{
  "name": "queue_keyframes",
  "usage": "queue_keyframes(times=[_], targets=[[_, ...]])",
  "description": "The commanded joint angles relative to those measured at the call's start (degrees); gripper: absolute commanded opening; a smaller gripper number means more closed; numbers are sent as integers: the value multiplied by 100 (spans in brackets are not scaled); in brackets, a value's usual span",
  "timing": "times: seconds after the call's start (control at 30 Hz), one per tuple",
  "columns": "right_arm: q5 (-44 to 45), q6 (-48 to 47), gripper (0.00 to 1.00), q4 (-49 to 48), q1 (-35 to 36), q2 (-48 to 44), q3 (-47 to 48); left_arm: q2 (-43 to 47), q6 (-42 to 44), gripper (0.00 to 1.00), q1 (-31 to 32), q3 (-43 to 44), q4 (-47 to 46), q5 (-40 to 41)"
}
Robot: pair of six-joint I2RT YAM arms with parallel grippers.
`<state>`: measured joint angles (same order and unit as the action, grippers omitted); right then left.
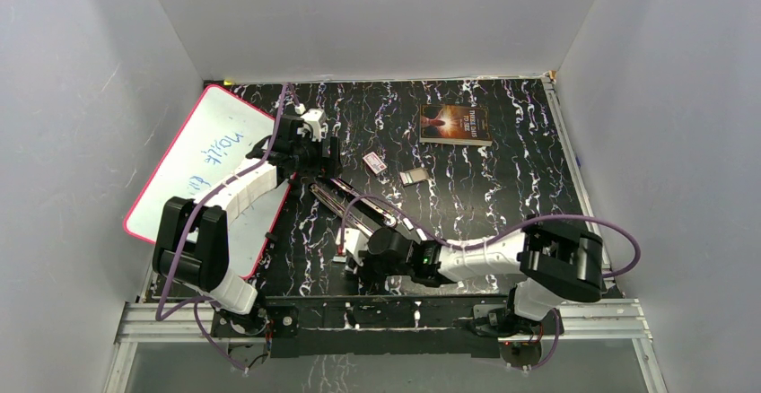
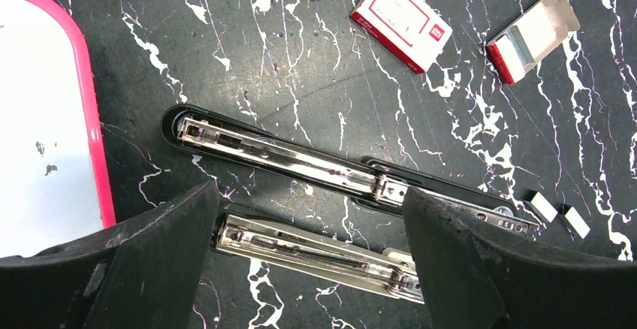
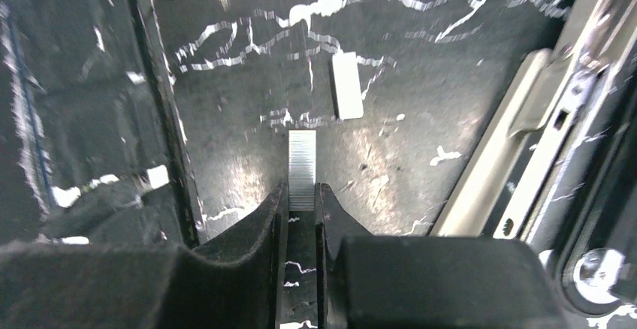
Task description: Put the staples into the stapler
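Two staplers point(image 1: 363, 209), one black and one beige, lie swung open on the black marbled table, side by side. My left gripper point(image 2: 308, 209) hovers over them, open wide, one finger point(image 2: 150, 269) on each side of the beige one, touching nothing. A short ribbed strip of staples point(image 3: 302, 165) is held off the table, and my right gripper point(image 3: 302, 194) is shut on its near end, fingertips point(image 3: 274, 209) pressed to both sides. Another strip of staples point(image 3: 347, 85) lies just beyond. The left wrist view shows two other strips point(image 2: 542, 205) beside the black stapler's far end.
A red-and-white staple box point(image 2: 400, 19) and an open box point(image 2: 533, 36) lie beyond the staplers. A pink-rimmed whiteboard point(image 1: 206, 155) leans at the left, a book point(image 1: 455, 125) lies at the back. The beige stapler's rail point(image 3: 526, 141) runs close on the right of my right gripper.
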<state>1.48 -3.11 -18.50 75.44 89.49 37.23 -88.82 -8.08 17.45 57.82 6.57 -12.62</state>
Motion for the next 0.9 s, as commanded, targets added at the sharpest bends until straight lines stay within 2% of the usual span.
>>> queue_keyframes(times=[0.0,0.17,0.33,0.63,0.87], targets=[[99,-71,0,10,-34,-545,542,13,52,92,-21,190,117,-56],[598,118,0,217,-219,-903,677,13,52,92,-22,204,126,-43],[1089,513,0,812,-574,-1175,802,3,52,92,-22,212,134,-45],[895,1313,0,1723,-1300,-1031,1211,-54,52,92,-18,229,159,-39],[822,1426,0,1862,-1330,-558,1487,-70,52,92,-17,242,169,-30]])
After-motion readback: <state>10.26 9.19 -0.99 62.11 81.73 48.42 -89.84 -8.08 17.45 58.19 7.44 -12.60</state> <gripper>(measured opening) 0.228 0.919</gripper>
